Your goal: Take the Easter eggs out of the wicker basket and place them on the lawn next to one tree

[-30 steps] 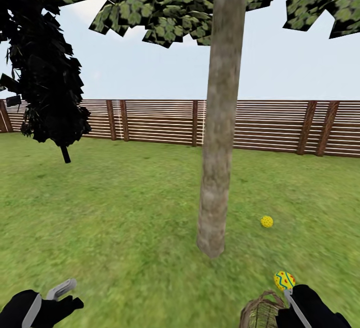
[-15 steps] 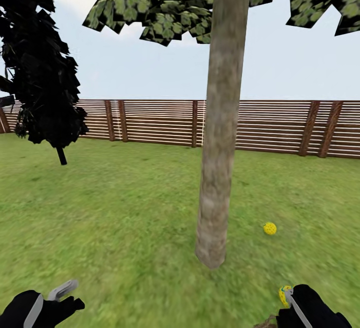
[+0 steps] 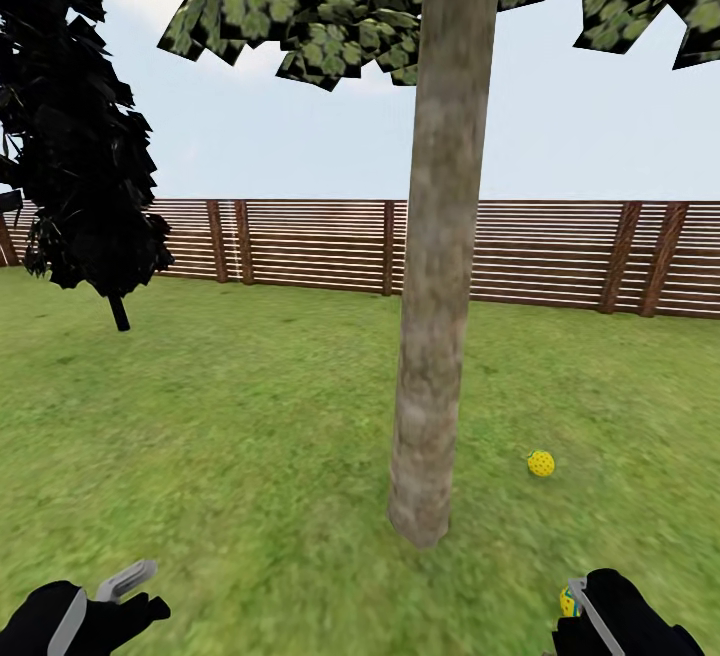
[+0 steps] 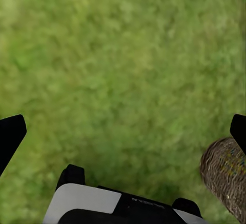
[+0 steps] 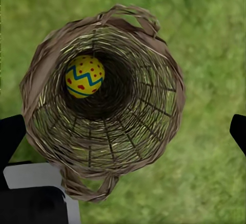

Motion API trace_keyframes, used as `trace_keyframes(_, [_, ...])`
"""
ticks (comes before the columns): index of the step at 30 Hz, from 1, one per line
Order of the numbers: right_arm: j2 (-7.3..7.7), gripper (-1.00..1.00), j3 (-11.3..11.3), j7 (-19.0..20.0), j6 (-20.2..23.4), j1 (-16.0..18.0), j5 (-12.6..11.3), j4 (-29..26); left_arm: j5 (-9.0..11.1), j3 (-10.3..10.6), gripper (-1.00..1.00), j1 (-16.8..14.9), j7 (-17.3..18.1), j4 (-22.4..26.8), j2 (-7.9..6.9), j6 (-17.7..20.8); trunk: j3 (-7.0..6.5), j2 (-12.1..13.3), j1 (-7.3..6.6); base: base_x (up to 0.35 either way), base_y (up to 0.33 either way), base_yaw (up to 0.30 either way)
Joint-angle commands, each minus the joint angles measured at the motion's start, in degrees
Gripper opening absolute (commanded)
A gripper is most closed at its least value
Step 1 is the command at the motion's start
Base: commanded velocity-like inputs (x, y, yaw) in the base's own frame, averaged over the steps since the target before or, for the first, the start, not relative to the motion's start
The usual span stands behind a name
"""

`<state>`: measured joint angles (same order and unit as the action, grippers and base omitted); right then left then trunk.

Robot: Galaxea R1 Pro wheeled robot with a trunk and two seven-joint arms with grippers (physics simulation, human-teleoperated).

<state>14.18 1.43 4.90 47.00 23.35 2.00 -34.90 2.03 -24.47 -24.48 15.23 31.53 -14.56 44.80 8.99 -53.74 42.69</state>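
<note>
Inside wicker basket (image 5: 154, 106) — one Easter egg (image 5: 84, 76), zigzag-banded.

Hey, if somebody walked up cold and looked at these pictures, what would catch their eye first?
Probably the tall tree rising mid-lawn in the head view, with one yellow Easter egg on the grass just beside its trunk. Next, the right wrist view looks straight down into the wicker basket, where a zigzag-banded egg lies inside. A small black tree stands off by the wooden fence.
</note>
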Motion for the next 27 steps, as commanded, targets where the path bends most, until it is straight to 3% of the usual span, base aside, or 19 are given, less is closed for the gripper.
trace_keyframes(1, [0.03,1.0,0.15,0.35,0.24,0.03,0.24,-0.08,0.21,-0.22,1.0,-0.05,0.06,0.01,0.04,0.38,0.09,-0.06,0.01,0.0,0.0,0.0])
trace_keyframes(27, [-0.12,1.0,0.23,-0.03,-0.07,0.05,0.46,0.89,0.17,-0.22,1.0,-0.05,0.16,-0.15,0.4,0.38,0.09,-0.06,0.01,0.0,0.0,0.0])
